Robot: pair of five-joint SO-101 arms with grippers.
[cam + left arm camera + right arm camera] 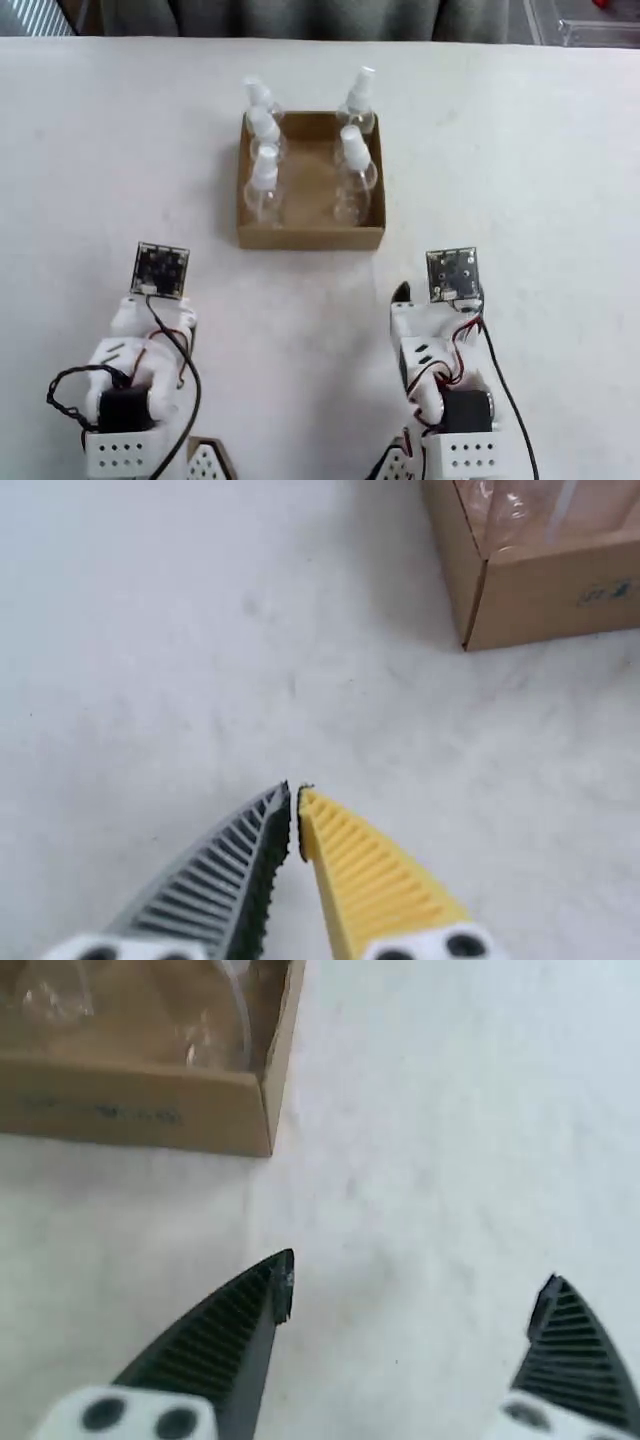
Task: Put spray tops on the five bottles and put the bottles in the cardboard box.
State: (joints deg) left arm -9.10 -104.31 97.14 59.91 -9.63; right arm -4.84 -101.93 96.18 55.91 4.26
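On table [100, 150], five spray-topped bottles [264, 180] in box [310, 238]; box print [100, 1112] unreadable; left gripper [295, 792] closed, empty; right gripper [417, 1272] wide.

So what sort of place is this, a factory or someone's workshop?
Probably a small lab or hobby test bench, not a factory: the left arm and right arm have exposed wires and sit at a plain white table, facing a cardboard box of spray bottles.

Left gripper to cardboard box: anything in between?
Nothing: the left wrist view shows bare table between the shut left gripper and the cardboard box corner.
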